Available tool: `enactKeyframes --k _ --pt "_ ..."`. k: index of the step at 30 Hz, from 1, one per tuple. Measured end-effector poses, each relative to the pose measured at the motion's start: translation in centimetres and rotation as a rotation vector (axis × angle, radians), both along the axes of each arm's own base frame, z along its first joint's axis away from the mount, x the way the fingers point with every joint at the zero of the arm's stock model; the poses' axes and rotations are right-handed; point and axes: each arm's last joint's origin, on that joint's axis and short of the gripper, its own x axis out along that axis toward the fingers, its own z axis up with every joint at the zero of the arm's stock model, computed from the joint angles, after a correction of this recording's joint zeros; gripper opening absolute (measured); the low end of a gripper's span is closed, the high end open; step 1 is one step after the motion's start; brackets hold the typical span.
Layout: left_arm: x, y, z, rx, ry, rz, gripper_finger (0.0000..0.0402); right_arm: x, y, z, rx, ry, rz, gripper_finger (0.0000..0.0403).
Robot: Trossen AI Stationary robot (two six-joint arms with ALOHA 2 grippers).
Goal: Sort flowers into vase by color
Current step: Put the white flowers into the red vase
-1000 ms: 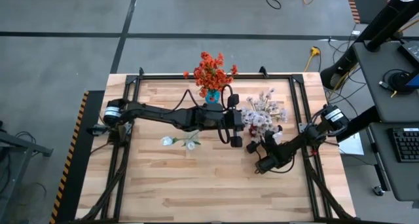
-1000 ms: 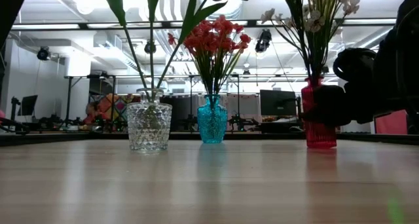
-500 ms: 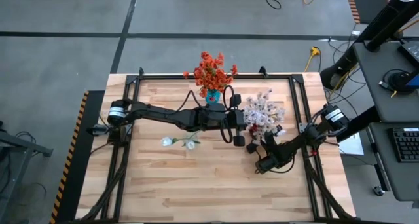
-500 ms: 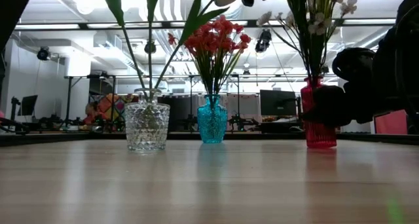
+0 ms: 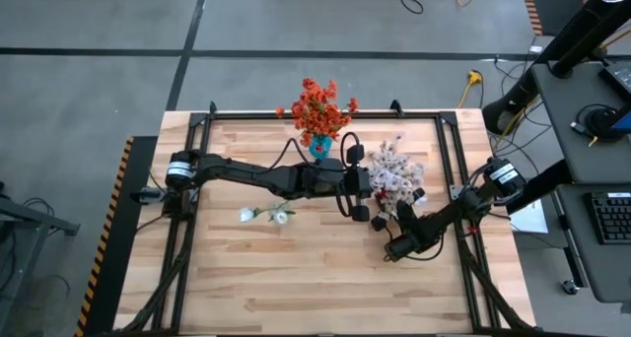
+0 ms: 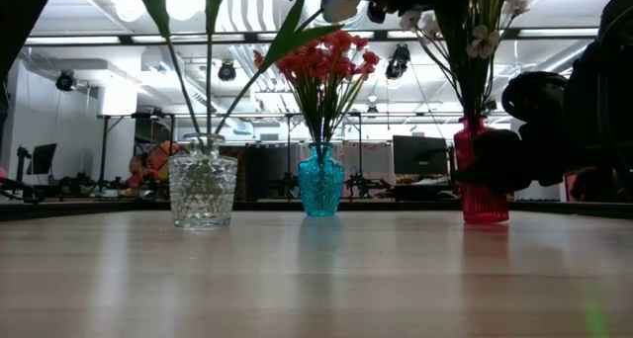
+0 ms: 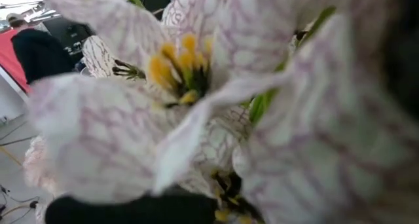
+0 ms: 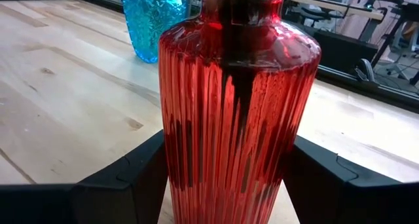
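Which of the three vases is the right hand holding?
The red vase, with the right hand around its base; the blue and clear ones stand free.

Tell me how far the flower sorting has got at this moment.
Nearly done, it seems. The orange-red flowers stand in the blue vase, and white buds in the clear vase. In hand: the left gripper, shut, is among the pale pink-white blossoms above the red vase, which the right gripper brackets with its fingers. What remains is seating that bunch; no loose flowers show on the table.
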Motion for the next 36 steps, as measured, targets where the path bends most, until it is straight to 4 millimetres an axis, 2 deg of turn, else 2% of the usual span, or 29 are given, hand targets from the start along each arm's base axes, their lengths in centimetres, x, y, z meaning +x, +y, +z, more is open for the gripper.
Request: enactKeyframes --k 6,12,19,28,36 --pt "0.0 0.0 0.1 0.0 -0.01 0.0 0.0013 0.0 0.0 0.0 0.0 0.0 0.0 0.0242" --pt "0.0 0.0 0.4 0.001 -0.039 0.0 0.0034 0.0 0.0 0.0 0.0 0.0 0.0 0.0243" --pt "0.1 0.0 1.6 0.016 -0.037 -0.003 0.009 0.0 0.0 0.0 0.0 -0.001 0.0 0.0244" --pt "0.1 -0.3 4.1 0.009 0.055 -0.007 0.0176 0.0 0.0 0.0 0.002 -0.005 -0.002 0.0245" --pt "-0.1 -0.3 5.9 0.024 0.107 -0.01 0.0216 0.0 0.0 0.0 0.004 -0.007 -0.002 0.0245"
